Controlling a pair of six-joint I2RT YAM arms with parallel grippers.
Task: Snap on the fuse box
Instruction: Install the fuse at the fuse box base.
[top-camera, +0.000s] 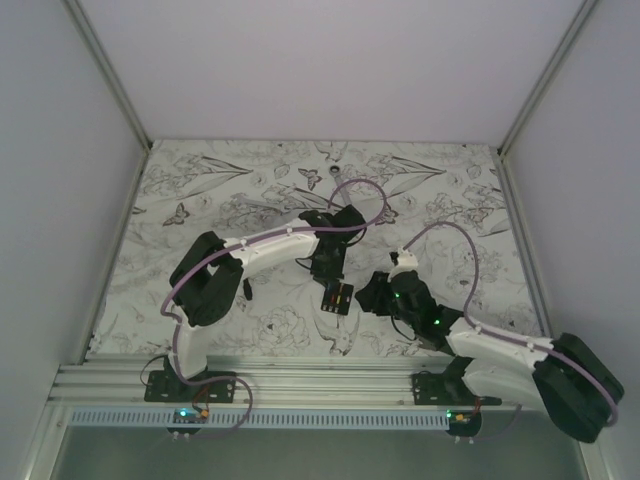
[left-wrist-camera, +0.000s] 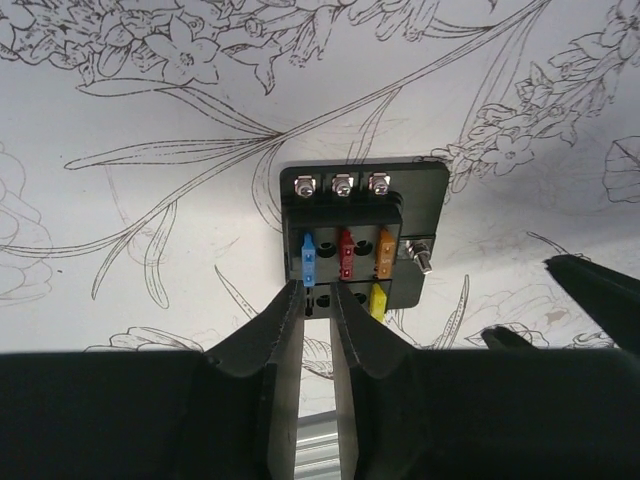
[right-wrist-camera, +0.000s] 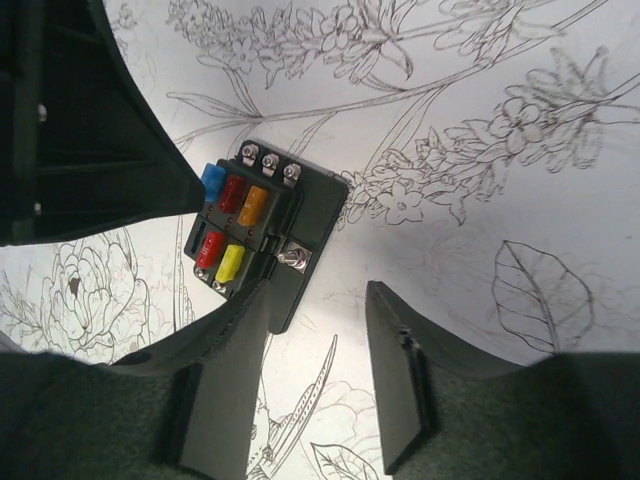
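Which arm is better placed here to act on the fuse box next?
Probably left. The left tool, fingers nearly together, sits right at the far edge of the fuse box. The right tool is open beside the box, its gap over the table.
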